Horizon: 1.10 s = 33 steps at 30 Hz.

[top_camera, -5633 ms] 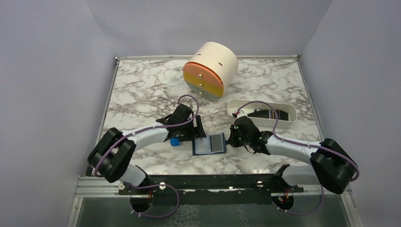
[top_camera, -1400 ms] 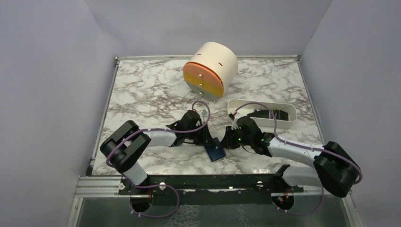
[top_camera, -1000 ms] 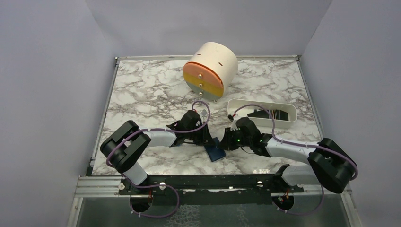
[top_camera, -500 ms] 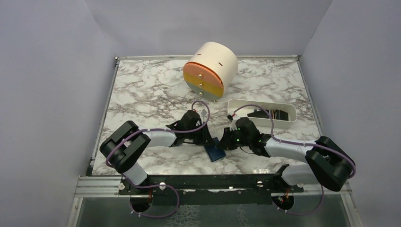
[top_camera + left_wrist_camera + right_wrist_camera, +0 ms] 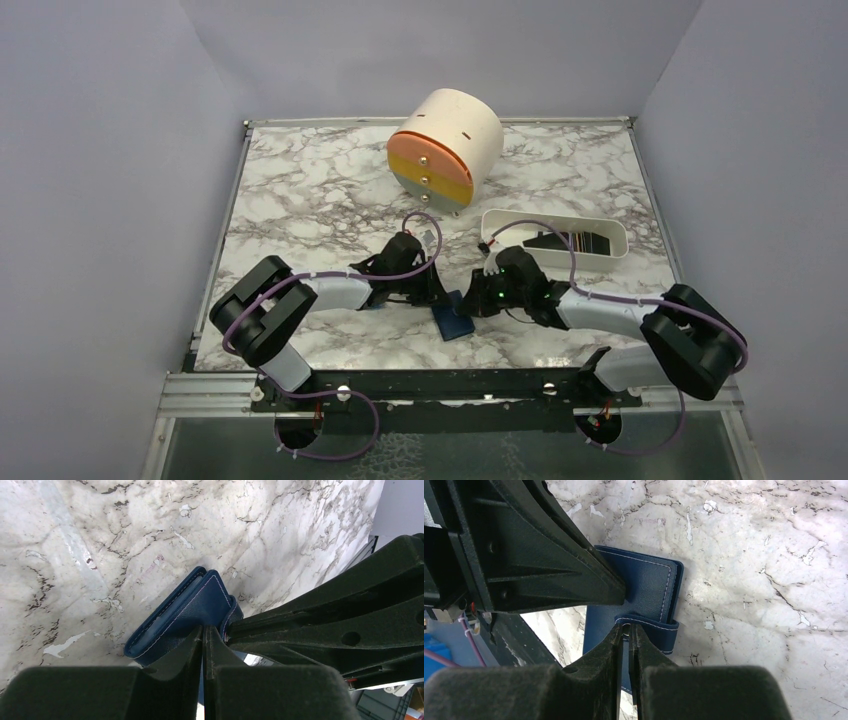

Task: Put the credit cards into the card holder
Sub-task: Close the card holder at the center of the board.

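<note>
Work surface: a white counter (image 5: 300, 200) with grey marble veining, closed in by plain pale lilac walls (image 5: 120, 150) on the left, far and right sides. My two bases are bolted at its near edge.

Task item: the card holder (image 5: 457, 323) lies on the counter near the near edge, between my two wrists. It is folded shut, navy cover with pale stitching facing up. In the top view it sits turned at an angle to the counter's edges, with one corner toward my bases. In the left wrist view its short edge runs from lower left to upper right. In the right wrist view the open edge is on the right and the snap tab (image 5: 659, 630) wraps around that edge.

Left pincer (image 5: 202, 630): fingers pressed almost together, a hairline gap between them, tips against the card holder's far left part. I cannot tell whether a layer of it sits between them.

Right pincer (image 5: 625, 626): fingers closed to a narrow slit, pinching the loop of the snap tab at the tips.

Containers: a cream drum-shaped drawer unit (image 5: 445, 145) stands at the far centre, with orange, yellow and grey drawer fronts all pushed in. A white oblong tray (image 5: 610, 262) lies to the right, behind my right arm, and holds flat dark items (image 5: 560, 241) too small to identify.
</note>
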Motion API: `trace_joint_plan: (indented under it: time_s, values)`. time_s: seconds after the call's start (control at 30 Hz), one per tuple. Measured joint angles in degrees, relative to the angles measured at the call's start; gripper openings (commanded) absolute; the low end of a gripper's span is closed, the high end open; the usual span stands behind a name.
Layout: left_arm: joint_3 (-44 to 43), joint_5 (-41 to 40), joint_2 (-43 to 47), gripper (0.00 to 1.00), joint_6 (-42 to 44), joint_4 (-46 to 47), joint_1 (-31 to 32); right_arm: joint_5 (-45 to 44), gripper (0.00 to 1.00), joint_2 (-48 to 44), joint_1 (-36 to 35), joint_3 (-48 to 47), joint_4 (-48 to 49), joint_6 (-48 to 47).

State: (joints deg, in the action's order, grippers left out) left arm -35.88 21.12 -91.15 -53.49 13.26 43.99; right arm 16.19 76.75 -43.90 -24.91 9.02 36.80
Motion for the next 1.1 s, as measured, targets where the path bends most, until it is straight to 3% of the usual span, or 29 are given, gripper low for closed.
trace_joint_plan:
  time_s: [0.43,1.1]
  values:
    - [0.0,-0.2,0.0,0.07,0.1,-0.1,0.0,-4.8,0.15,-7.3,0.0,-1.2,-8.6,-1.6]
    - [0.0,-0.2,-0.1,0.08,0.1,-0.1,0.0,-2.8,0.14,-1.7,0.0,-1.3,-5.3,-2.2]
